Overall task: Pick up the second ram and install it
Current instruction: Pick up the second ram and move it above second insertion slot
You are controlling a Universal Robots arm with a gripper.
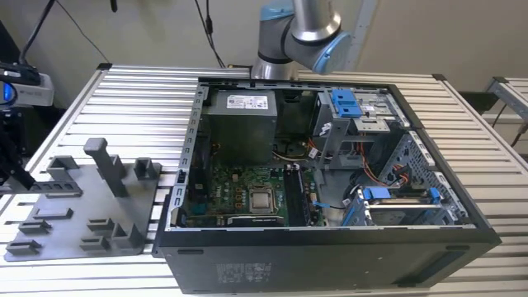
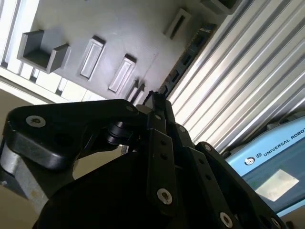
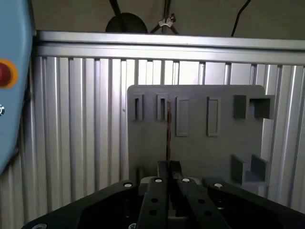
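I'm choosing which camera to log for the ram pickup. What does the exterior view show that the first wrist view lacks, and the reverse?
Exterior view's own: the open computer case with its motherboard and grey power-supply box, plus the arm's base.
First wrist view's own: the claw gripping the thin second ram, seen edge-on, and a red button.
Shared: the grey holder plate on the slatted table.

White lettering and a round mark showed on the pale-blue arm cover (image 2: 274,160) in the second wrist view, seemingly a maker's mark; over in the exterior view, a white label (image 1: 248,99) sat on the grey power-supply box (image 1: 239,133), its print too small to read; fine pale print on the case's black outer panel (image 1: 247,271) was just as illegible.
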